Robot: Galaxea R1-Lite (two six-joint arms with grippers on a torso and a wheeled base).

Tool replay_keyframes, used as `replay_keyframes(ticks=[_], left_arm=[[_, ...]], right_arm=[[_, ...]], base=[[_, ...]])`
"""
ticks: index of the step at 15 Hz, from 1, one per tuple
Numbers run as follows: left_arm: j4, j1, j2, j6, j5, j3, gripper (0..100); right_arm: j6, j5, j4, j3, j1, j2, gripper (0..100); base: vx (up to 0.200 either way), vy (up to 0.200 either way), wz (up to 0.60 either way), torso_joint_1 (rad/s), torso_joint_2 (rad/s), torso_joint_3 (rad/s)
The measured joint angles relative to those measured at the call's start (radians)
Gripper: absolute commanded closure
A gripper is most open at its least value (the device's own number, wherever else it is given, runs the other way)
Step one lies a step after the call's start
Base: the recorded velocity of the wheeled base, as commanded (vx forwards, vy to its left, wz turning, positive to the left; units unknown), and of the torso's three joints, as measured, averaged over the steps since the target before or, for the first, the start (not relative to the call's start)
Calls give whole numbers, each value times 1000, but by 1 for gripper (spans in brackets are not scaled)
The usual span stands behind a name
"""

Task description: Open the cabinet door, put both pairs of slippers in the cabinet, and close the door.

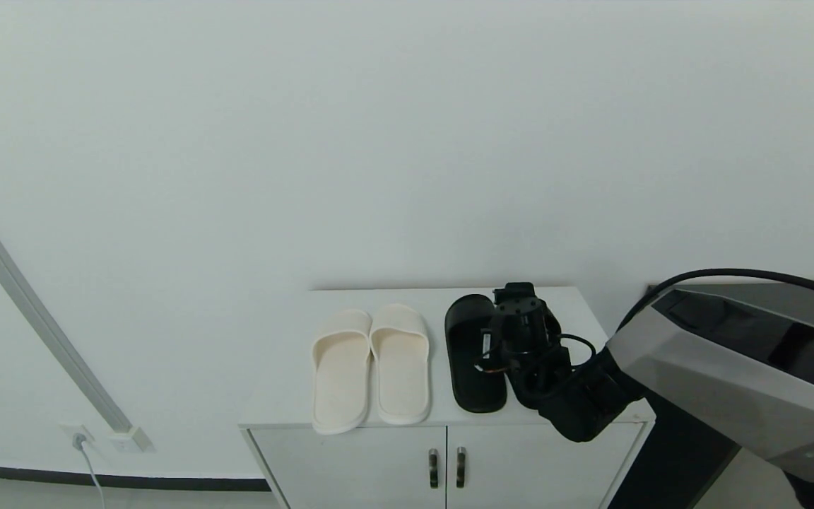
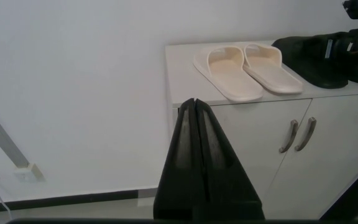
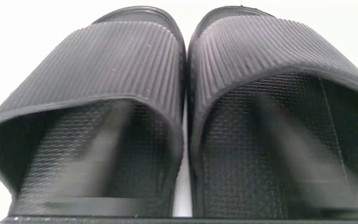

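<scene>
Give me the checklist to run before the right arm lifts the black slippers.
1. Cabinet doors open for loading: not ok, both are shut.
2. Right gripper lined up on the black slippers: ok, one of its fingers sits in each slipper.
3. Grip closed on the pair: not ok, the jaws are spread.
4. Left gripper free for a door handle: ok, shut and empty.
5. White slippers clear of the right arm: ok, they lie apart on the cabinet top.
</scene>
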State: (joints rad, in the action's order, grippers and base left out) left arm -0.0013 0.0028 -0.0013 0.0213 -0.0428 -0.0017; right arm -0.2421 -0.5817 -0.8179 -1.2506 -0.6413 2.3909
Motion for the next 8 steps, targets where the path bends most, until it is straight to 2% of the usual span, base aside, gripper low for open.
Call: replay_keyframes(ticks=[8], left_arm=[[0,0,0,0,0,0,100]], right_arm=[[8,2,-2,40,0,-29,100]], base=[[0,0,0,0,0,0]])
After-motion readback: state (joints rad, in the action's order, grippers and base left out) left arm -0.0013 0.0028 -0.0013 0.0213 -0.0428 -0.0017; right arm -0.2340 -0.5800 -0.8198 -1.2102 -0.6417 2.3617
